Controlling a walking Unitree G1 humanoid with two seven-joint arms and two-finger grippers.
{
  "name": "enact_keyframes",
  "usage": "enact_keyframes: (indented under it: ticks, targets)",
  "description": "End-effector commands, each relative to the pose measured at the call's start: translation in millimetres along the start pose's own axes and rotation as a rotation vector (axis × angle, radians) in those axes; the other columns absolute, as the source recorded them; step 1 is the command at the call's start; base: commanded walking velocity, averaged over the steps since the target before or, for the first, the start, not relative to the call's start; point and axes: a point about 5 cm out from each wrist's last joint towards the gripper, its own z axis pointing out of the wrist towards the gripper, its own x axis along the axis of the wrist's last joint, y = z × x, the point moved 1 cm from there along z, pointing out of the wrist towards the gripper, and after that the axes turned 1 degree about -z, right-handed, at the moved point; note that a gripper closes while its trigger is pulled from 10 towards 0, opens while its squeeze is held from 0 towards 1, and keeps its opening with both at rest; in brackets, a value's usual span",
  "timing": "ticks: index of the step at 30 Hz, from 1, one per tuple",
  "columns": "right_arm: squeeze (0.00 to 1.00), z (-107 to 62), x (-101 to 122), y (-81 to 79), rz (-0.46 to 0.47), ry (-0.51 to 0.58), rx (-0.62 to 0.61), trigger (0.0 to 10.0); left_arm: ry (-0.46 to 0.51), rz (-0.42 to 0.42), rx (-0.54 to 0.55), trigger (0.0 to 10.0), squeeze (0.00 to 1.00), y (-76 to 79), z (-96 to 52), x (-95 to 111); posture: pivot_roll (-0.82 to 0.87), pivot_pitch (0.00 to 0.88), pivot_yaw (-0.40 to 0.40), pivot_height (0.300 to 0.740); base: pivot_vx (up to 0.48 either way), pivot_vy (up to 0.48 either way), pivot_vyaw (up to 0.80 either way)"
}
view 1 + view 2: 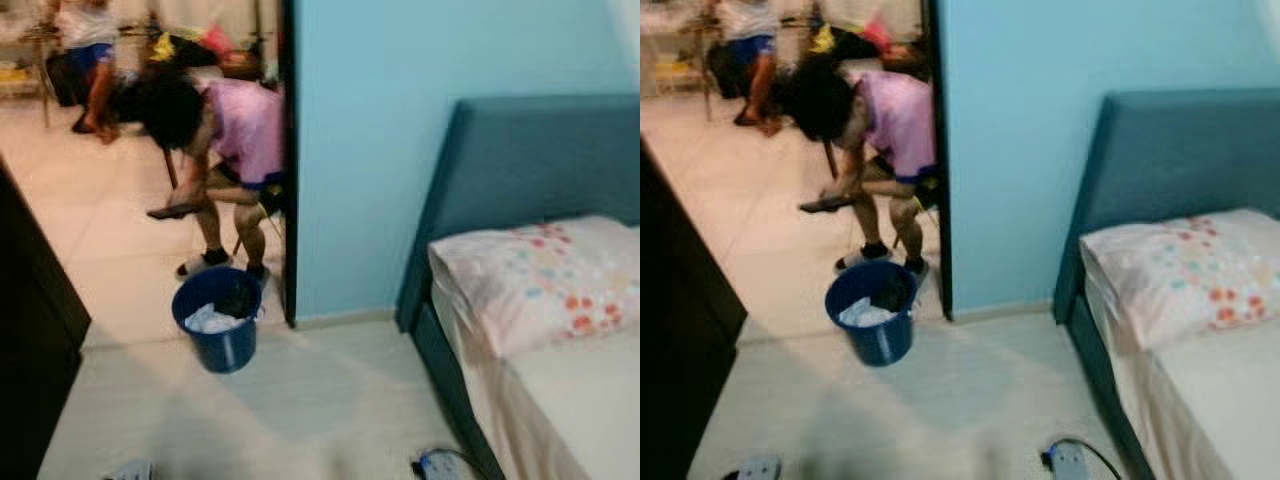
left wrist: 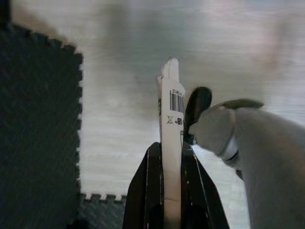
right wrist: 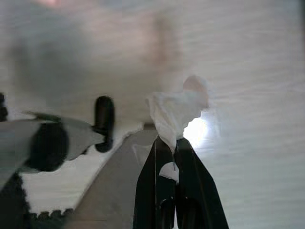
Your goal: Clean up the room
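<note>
The left gripper [image 2: 170, 143] points down at the pale floor [image 1: 300, 400], its two black fingers clamped on one flat white strip of packaging [image 2: 170, 124] printed with a barcode; the strip stands up between the fingers and reaches past their tips. Below it lies one dark foam mat [image 2: 38, 119] with a toothed edge. The right gripper [image 3: 174, 148] also points down at the floor, its fingers pinched narrow on one crumpled white tissue [image 3: 174, 109] that bunches out beyond the tips. In the head views, one blue bucket [image 1: 220, 320] stands on the floor just inside the doorway, near the end of the light blue wall [image 1: 400, 150], with white paper [image 1: 212, 320] lying in it. One person in a pink top [image 1: 240, 130] bends low just beyond the bucket, in the doorway, holding a dark flat thing too blurred to name. A second person [image 1: 90, 50] in blue shorts stands farther back in the next room. On the right, one bed [image 1: 560, 400] with a teal headboard [image 1: 530, 160] sits against the wall, carrying one pillow [image 1: 540, 275] with coloured dots at its head end. One dark cabinet [image 1: 30, 330] stands at the left edge of the floor.
</note>
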Motion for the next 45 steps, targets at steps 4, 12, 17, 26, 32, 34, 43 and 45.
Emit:
enact_keyframes:
  ticks: [4, 12, 17, 26, 32, 34, 43, 45]
  targets:
    - [0.00, -1.9, -7.5, 8.8, 0.005, -0.019, -0.045, 10.0, 0.007, 0.012, -0.021, 10.0, 0.00, 5.7, 0.9, 2.3, -0.04, 0.029, -0.043, 0.740, 0.436, 0.000, 0.78]
    - [0.00, -3.2, -6.3, 17.2, 0.019, -0.010, -0.074, 10.0, 0.007, 0.012, -0.020, 10.0, 0.00, 5.6, 0.9, 2.2, -0.04, 0.029, -0.045, 0.740, 0.450, 0.000, 0.39]
    - [0.00, -4.4, -4.6, 23.7, 0.023, 0.000, -0.081, 10.0, 0.009, 0.010, -0.022, 10.0, 0.00, 5.8, 0.9, 2.2, -0.04, 0.028, -0.046, 0.740, 0.480, 0.000, 0.00]
    - [0.00, -4.7, -0.6, 27.7, 0.027, 0.011, -0.098, 10.0, 0.095, -0.008, -0.111, 10.0, 0.00, 17.9, 3.1, 23.3, -0.04, 0.029, -0.048, 0.740, 0.480, 0.000, 0.00]
    - [0.00, -4.6, -1.2, 28.3, 0.030, -0.007, -0.099, 10.0, 0.184, 0.057, -0.222, 10.0, 0.00, 33.1, 3.7, 49.8, -0.04, 0.033, -0.049, 0.740, 0.480, 0.000, -0.65]
    - [0.00, -4.6, -1.2, 28.5, 0.030, -0.007, -0.099, 10.0, 0.196, 0.061, -0.239, 10.0, 0.00, 35.5, 3.6, 53.4, -0.04, 0.033, -0.049, 0.740, 0.480, 0.000, -0.77]
    - [0.00, -5.1, -2.8, 30.0, 0.020, -0.017, -0.100, 10.0, 0.300, 0.206, -0.340, 10.0, 0.00, 69.5, 1.9, 102.4, -0.05, 0.035, -0.048, 0.740, 0.462, 0.000, -0.77]
    - [0.00, -5.2, -3.0, 30.3, 0.016, -0.019, -0.103, 10.0, 0.306, 0.246, -0.323, 10.0, 0.00, 73.1, 1.9, 109.3, -0.05, 0.034, -0.047, 0.740, 0.000, 0.000, -0.77]
